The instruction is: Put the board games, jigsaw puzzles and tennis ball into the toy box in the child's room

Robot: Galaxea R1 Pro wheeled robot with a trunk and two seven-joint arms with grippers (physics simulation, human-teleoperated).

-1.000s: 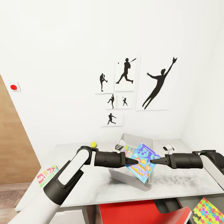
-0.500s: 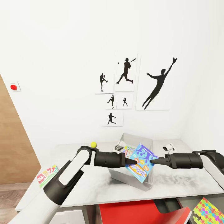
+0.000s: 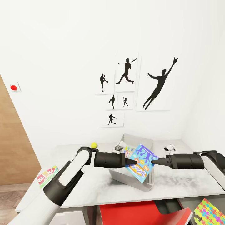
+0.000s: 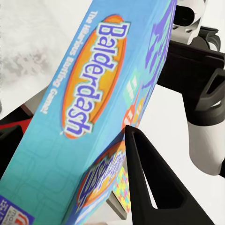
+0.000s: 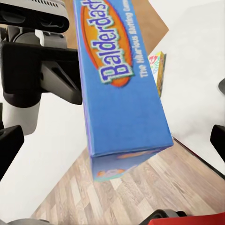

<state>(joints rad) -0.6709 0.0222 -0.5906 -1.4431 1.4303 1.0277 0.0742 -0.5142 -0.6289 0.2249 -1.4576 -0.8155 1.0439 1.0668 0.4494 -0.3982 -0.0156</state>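
Blue board game [image 3: 141,163] held tilted above toy box [image 3: 135,181], left pincer [image 3: 133,161] clamped on it and right pincer [image 3: 153,162] open; bench [image 3: 93,184] open around.

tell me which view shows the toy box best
The head view: the toy box sits on the table with its grey walls and far rim visible, below the Balderdash box held by the left gripper. In both wrist views that game box blocks most of the scene and I cannot make out the toy box.
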